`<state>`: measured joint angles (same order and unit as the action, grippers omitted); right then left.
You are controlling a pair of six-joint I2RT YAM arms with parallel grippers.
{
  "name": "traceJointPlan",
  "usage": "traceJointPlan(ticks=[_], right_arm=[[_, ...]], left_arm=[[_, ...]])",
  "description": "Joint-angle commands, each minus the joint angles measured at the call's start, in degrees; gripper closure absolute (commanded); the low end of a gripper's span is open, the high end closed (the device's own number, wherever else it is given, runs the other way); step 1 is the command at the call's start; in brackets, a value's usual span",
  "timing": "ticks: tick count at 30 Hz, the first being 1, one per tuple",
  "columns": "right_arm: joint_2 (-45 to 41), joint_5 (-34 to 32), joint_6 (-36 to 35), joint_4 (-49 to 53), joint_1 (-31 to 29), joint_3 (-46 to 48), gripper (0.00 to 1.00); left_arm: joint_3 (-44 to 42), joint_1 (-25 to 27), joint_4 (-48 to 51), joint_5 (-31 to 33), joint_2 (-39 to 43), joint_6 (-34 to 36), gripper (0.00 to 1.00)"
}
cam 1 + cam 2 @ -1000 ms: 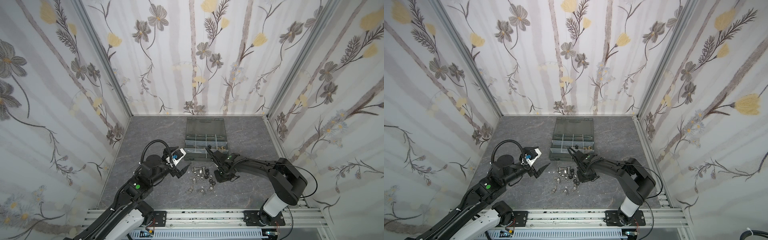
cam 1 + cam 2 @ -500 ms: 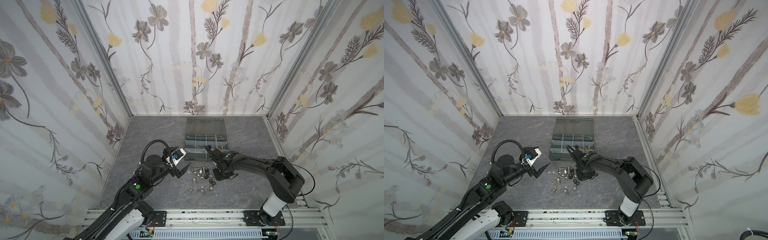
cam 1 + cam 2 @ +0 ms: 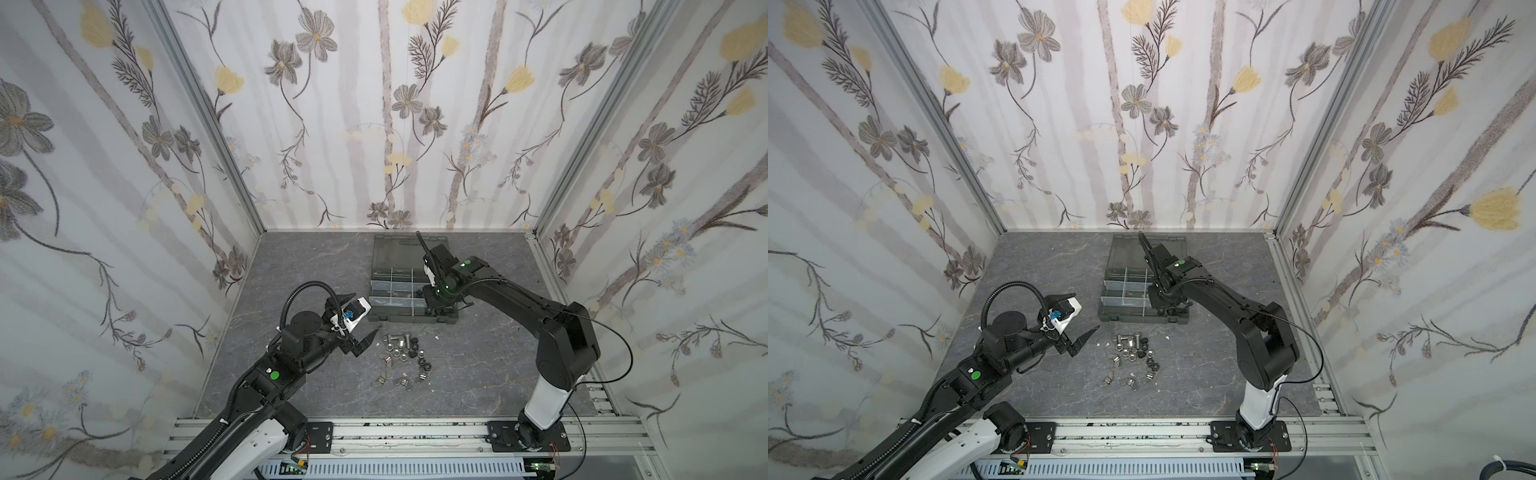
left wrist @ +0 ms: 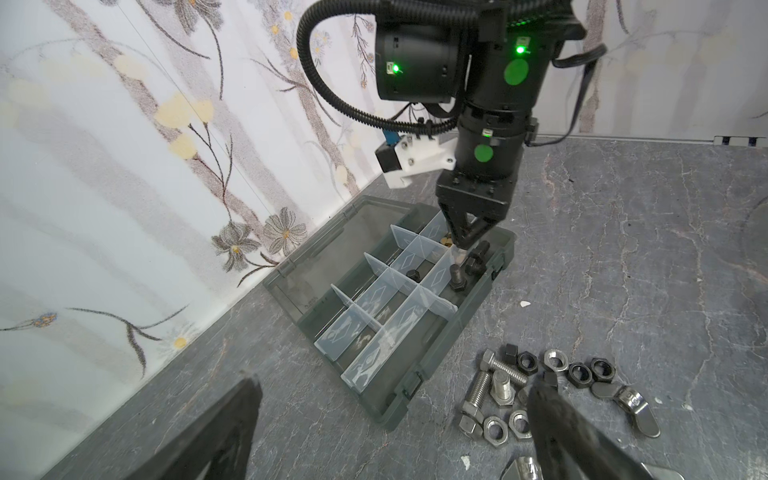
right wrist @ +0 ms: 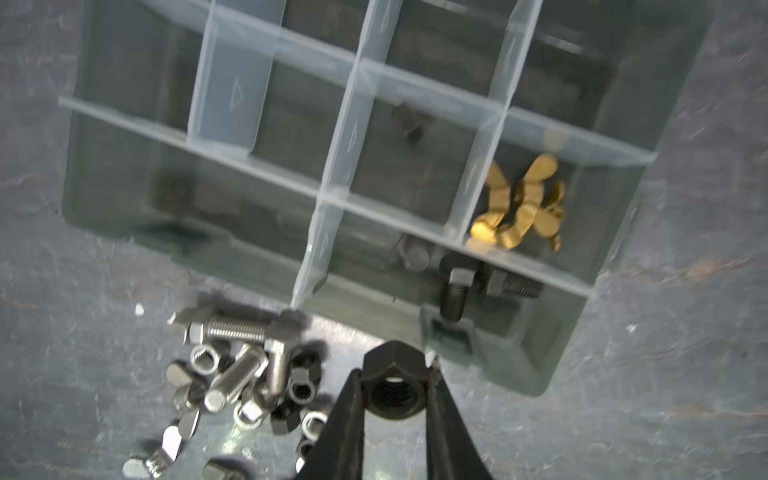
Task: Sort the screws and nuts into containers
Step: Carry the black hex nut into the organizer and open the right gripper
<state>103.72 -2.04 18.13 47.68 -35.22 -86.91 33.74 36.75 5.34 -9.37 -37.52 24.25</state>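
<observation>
A black hex nut point(image 5: 392, 386) is pinched between the fingers of my right gripper point(image 5: 392, 370), which is shut on it. That gripper point(image 4: 463, 245) points down over the near right corner of the dark grey organizer point(image 3: 411, 320) with its containers. Black screws point(image 5: 457, 282) lie in that corner compartment. Brass wing nuts point(image 5: 519, 212) fill the one behind it. Loose silver screws and nuts point(image 3: 401, 353) lie in a pile on the floor in front of the case. My left gripper point(image 3: 359, 320) hangs open and empty just left of the pile point(image 4: 519, 390).
The organizer's smoky lid point(image 3: 399, 253) lies open flat toward the back wall. Small white specks point(image 4: 524, 304) dot the grey stone-patterned floor point(image 3: 311, 266). Flowered walls close in three sides, and a metal rail point(image 3: 395, 432) runs along the front.
My right gripper has closed on the black nut at the pile and carried it up and back to the organizer's near right corner. The left arm has not moved.
</observation>
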Motion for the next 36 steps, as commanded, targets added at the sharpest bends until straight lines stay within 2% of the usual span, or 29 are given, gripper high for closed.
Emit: traceJointPlan(ticks=[1, 6, 13, 22, 30, 36], right_arm=[[4.53, -0.81, -5.79, 4.62, 1.10, -6.75, 0.78], [12.02, -1.60, -9.22, 6.94, 1.90, -15.15, 0.78], [17.64, -0.34, -9.84, 4.36, 2.89, -17.23, 0.77], [21.34, -0.02, -11.18, 3.74, 3.19, -19.10, 0.69], [18.25, -0.70, -11.46, 5.26, 3.15, -18.71, 0.67], [6.06, -0.85, -7.32, 0.97, 0.34, -5.94, 0.64]], left_arm=[[0.63, 0.03, -0.85, 0.51, 0.34, 0.81, 0.00], [0.46, 0.03, -2.16, 0.12, 0.32, 0.27, 0.00], [0.67, -0.01, -1.39, 0.92, 0.43, 0.89, 0.00], [0.70, -0.04, -1.12, 0.14, 0.26, 0.45, 0.00], [1.34, 0.02, -0.51, 0.91, -0.17, 1.15, 0.00], [2.57, 0.00, 0.93, 0.93, -0.28, 1.63, 0.00]])
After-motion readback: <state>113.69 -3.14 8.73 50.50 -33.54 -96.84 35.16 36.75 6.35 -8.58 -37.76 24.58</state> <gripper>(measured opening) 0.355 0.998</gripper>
